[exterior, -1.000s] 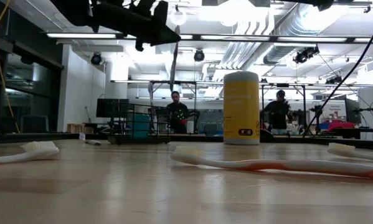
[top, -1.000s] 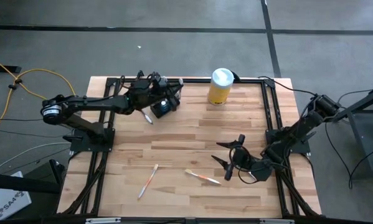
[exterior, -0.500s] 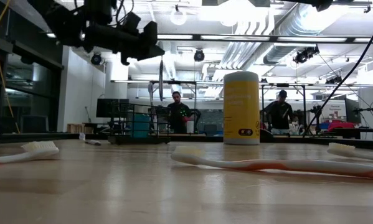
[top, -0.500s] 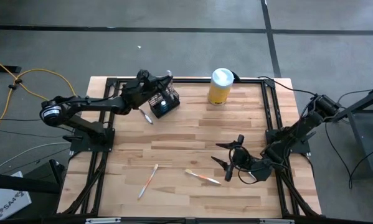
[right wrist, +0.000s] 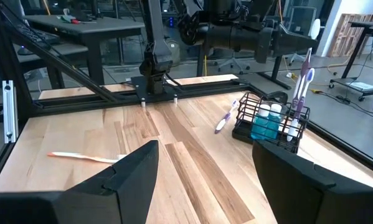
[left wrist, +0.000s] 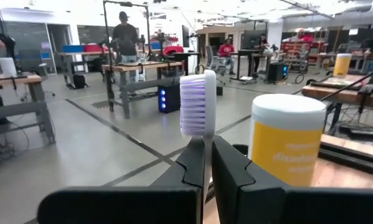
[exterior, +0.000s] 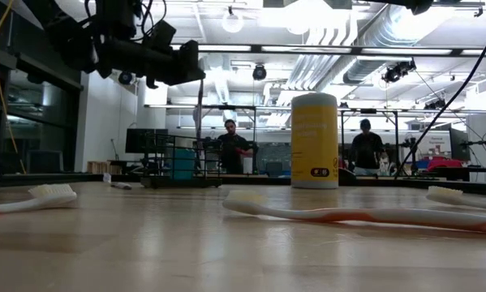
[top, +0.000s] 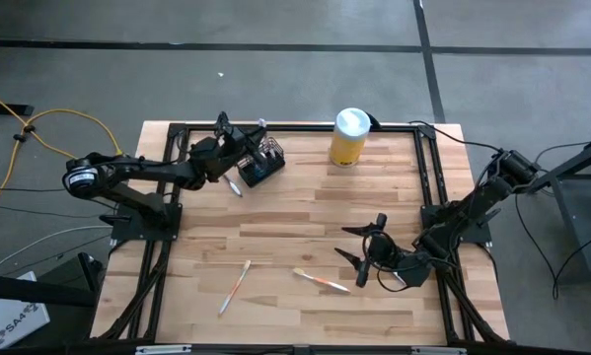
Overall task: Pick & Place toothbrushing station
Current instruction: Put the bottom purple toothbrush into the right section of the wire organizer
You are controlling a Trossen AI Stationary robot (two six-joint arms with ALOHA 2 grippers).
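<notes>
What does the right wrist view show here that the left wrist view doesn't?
Only the right wrist view shows the black wire-mesh holder standing on the table, a blue item inside it, plus a purple toothbrush and an orange one lying on the wood, framed by the open right gripper.

Only the left wrist view shows the yellow canister and the bristles close up.

Both show the left gripper shut on an upright toothbrush.

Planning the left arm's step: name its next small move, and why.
Probably open the left gripper: it is shut on the purple toothbrush, held upright, whose lower end already looks inside the black wire holder.
</notes>
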